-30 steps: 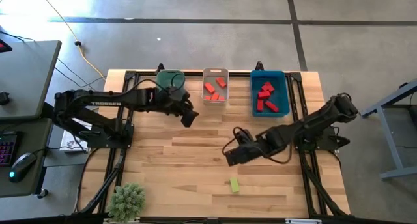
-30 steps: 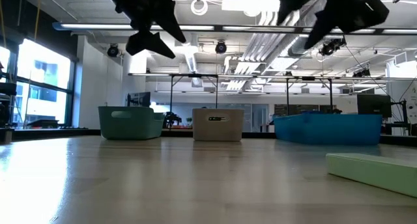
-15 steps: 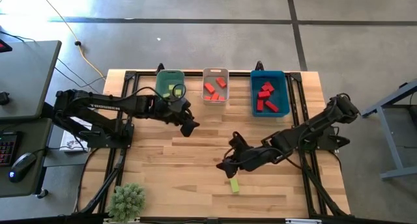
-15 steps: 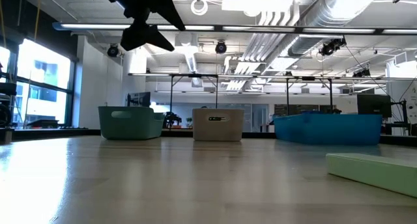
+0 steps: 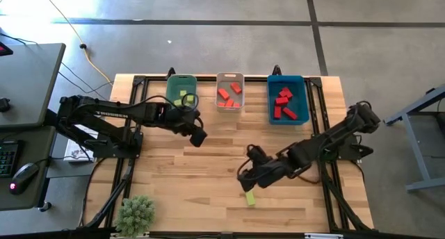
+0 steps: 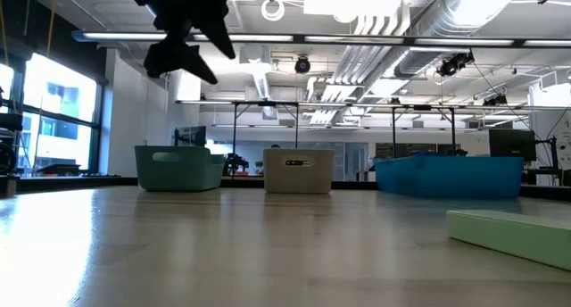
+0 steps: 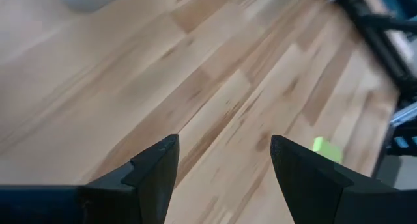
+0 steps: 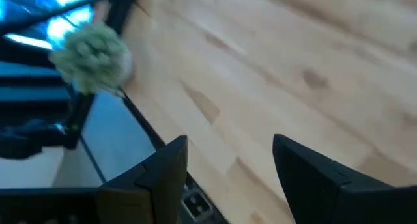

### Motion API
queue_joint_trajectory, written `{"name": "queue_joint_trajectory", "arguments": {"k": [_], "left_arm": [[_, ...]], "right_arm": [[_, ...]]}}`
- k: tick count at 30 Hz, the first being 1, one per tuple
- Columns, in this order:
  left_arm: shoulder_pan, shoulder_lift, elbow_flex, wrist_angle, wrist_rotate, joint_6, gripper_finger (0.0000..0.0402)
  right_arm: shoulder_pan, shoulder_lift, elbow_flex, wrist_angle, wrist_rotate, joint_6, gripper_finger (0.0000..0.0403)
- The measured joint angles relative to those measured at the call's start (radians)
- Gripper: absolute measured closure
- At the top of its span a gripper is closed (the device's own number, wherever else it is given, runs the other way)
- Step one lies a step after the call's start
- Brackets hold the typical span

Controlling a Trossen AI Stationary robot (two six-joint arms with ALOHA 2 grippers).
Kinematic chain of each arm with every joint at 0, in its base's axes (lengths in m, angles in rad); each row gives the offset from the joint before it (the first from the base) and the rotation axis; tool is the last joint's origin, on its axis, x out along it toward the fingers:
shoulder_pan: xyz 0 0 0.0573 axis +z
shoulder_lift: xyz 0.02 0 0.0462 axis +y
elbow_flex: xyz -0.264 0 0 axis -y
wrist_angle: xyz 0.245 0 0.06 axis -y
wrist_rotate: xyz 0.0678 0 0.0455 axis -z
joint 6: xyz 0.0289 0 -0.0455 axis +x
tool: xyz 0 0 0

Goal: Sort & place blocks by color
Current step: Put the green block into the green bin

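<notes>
- Looking from the near edge, we saw one yellow-green block [image 5: 249, 197] lying alone on the table [image 5: 208, 166], well to the right of a small green plant [image 5: 135, 212].
- We found the right gripper [image 5: 243, 180] high above the table near that block, fingers apart, holding nothing.
- We saw the left gripper [image 5: 198, 137] farther back, fingers partly open, empty.
- At the far edge we saw the green bin [image 5: 181, 89] with yellow-green blocks, the white bin [image 5: 229, 78] with orange-red blocks and the blue bin [image 5: 271, 100] with deep red blocks.
</notes>
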Motion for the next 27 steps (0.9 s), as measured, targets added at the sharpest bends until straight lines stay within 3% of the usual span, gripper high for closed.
{"name": "queue_joint_trajectory", "arguments": {"k": [16, 27], "left_arm": [[-0.001, 0.0, 0.0, -0.05, -0.003, -0.001, 0.017], [-0.001, 0.0, 0.0, -0.05, -0.018, 0.003, 0.017]], "right_arm": [[0.004, 0.234, 0.0, 0.015, -0.222, 0.103, 0.019], [0.048, 0.319, 0.0, -0.031, -0.243, 0.203, 0.019]]}}
